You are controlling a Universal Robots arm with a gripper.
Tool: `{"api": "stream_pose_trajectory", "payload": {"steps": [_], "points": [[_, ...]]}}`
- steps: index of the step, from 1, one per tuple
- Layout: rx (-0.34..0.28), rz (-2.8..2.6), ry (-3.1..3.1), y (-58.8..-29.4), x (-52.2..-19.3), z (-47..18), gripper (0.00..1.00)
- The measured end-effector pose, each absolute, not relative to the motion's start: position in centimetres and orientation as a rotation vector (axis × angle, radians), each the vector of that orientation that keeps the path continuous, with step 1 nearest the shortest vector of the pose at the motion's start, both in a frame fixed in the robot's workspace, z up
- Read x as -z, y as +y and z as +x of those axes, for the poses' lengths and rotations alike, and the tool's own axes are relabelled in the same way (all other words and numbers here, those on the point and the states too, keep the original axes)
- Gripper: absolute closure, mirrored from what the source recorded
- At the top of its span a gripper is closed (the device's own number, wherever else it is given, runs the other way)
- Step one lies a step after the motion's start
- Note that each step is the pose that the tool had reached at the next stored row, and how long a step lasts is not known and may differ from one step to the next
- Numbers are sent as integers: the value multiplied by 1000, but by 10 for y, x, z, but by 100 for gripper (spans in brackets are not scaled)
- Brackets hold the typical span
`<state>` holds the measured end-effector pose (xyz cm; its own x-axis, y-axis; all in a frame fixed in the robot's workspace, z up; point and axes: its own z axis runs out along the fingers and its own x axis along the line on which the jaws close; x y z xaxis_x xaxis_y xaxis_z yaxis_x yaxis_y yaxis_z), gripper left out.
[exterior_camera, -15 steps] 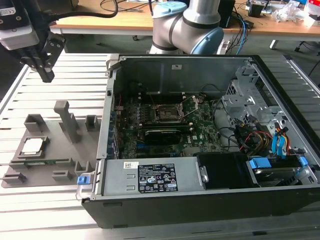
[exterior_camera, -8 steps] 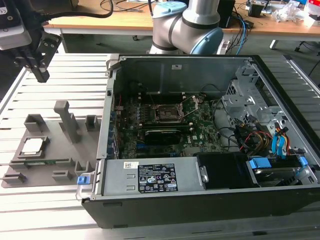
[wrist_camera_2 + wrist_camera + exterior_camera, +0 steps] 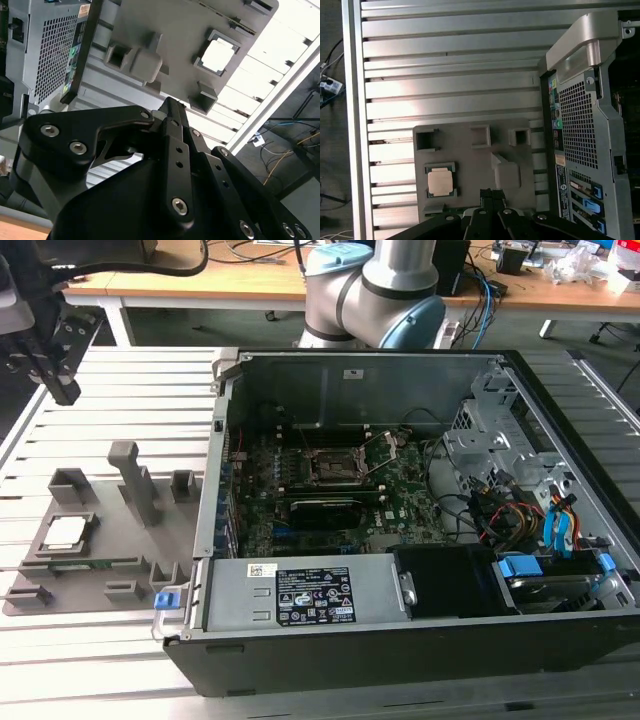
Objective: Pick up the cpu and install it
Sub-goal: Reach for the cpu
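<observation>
Slatted metal counter [image 3: 90, 665] bearing an open black computer case [image 3: 400, 660], with a printed white-and-black label [image 3: 315, 597] on the power supply. On the exterior view's left of the case, a grey fixture tray [image 3: 105, 540]. Raised clear of the tray, hand [image 3: 62, 390] clenched on nothing. In a square tray recess, cpu [image 3: 64, 531], silvery top up, well apart from the hand.
</observation>
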<state>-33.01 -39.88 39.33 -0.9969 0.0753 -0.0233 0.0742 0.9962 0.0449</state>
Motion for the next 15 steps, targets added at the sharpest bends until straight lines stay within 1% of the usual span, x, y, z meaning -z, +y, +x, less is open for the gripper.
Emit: {"api": "stream_pose_trajectory", "payload": {"steps": [15], "points": [[-69, 117, 3114, -399, -393, -368, 89]]}}
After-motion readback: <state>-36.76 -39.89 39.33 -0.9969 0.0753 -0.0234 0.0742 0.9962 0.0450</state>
